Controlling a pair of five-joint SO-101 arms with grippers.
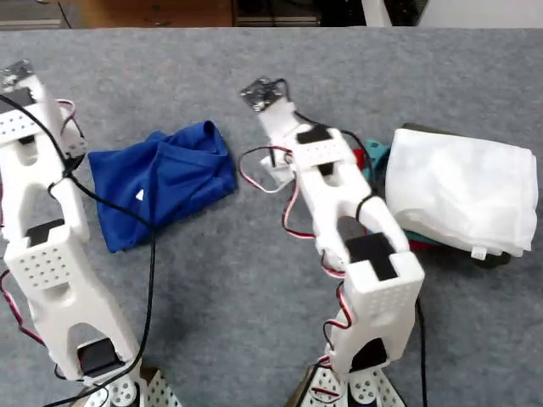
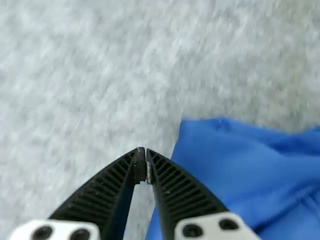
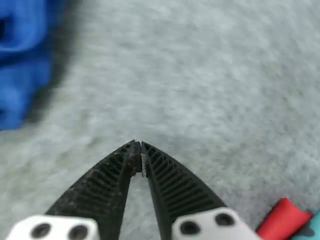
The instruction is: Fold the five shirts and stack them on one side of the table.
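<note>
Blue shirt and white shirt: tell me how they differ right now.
The blue shirt lies alone, directly on the grey table; the white shirt sits on top of a pile of other garments. The blue shirt is rumpled with uneven edges; the white shirt is a neater, flatter block. Both are folded over on the same table.

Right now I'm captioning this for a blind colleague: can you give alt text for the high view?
A loosely folded blue shirt lies on the gray table between the left arm and right arm. A white shirt tops a stack on the right.
</note>
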